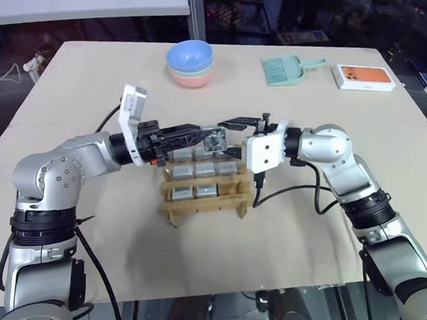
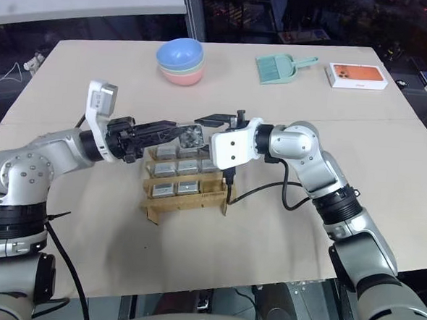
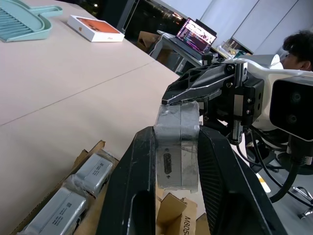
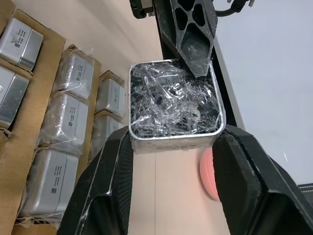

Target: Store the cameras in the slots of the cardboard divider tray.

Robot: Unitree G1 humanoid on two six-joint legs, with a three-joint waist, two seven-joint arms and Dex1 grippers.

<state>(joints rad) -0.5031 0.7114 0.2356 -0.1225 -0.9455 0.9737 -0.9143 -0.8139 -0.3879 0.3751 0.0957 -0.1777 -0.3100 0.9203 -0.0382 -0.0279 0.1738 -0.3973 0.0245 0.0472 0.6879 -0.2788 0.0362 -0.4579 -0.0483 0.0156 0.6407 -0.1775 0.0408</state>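
One camera [image 1: 215,139] hangs above the back row of the cardboard divider tray [image 1: 205,201] — both sets of fingers clamp it, left gripper [image 1: 212,137] from the left, right gripper [image 1: 232,132] from the right. Its destination slot apparently lies at the front row's right end — the left arm looks better placed to lower it.

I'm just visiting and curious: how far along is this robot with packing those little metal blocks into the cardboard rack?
Done: most slots of the cardboard divider tray already hold cameras.
In hand: one camera sits above the tray, gripped by both the left end effector and the right end effector.
Left: lowering it into a free slot; the front row's right end looks empty.
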